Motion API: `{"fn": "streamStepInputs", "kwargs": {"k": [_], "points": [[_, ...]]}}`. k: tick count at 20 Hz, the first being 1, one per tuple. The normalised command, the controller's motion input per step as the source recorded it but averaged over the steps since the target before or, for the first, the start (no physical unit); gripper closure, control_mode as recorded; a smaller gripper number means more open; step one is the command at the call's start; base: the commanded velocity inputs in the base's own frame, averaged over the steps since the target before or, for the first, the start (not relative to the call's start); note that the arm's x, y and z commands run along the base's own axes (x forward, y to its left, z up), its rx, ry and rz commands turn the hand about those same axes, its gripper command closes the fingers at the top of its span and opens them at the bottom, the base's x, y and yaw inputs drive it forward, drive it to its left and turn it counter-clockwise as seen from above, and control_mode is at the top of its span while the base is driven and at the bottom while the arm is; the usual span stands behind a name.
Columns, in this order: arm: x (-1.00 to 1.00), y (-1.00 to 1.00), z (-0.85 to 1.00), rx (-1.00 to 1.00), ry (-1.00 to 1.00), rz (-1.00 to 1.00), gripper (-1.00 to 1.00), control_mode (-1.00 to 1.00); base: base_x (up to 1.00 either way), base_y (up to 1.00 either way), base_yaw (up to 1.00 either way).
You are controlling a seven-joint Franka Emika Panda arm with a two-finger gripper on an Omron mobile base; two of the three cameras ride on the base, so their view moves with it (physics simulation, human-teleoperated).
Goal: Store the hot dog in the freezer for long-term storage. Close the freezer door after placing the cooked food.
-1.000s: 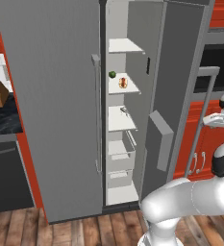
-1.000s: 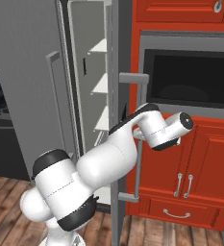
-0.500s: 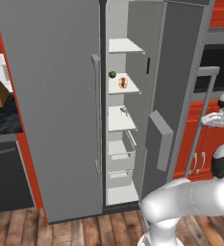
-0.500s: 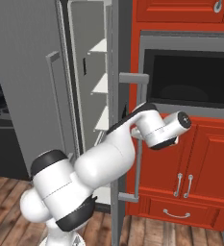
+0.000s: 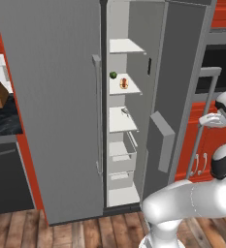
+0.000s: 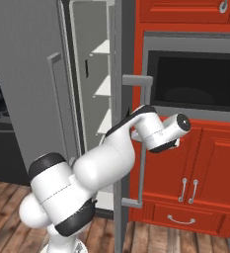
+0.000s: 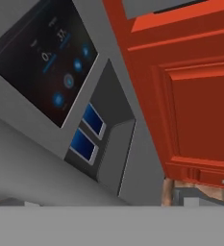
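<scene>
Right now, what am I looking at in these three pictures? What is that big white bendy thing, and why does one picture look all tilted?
The white bendy thing is a robot arm in a pretend, computer-drawn kitchen. Two pictures come from cameras riding behind it, one on its left, one on its right. The third comes from a camera on its hand, which tips with the hand, so it looks tilted. The tall grey box is a fridge. Its narrow side, the freezer, stands open, with white shelves inside. The hot dog lies on a shelf beside a small green thing. The arm reaches round the outside of the freezer door, near its long bar handle. The hand camera sees the door's black dispenser panel up close. I cannot tell if the gripper is open.
</scene>
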Motion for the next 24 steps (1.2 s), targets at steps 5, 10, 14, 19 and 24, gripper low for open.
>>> {"fn": "streamStepInputs", "kwargs": {"k": [5,10,14,19,24], "points": [[0.31,0.04,0.0,0.0,0.0,0.0,-1.0,-1.0,0.0,0.0,0.0],[0.08,0.18,0.0,0.0,0.0,0.01,-1.0,-1.0,0.0,0.0,0.0],[0.13,0.28,-0.01,0.0,0.0,0.04,-1.0,-1.0,0.0,0.0,0.0],[0.21,0.44,0.0,0.0,0.0,0.09,-1.0,-1.0,0.0,0.0,0.0],[0.07,0.68,0.0,-0.01,0.0,0.06,-1.0,-1.0,0.0,0.0,0.0]]}}
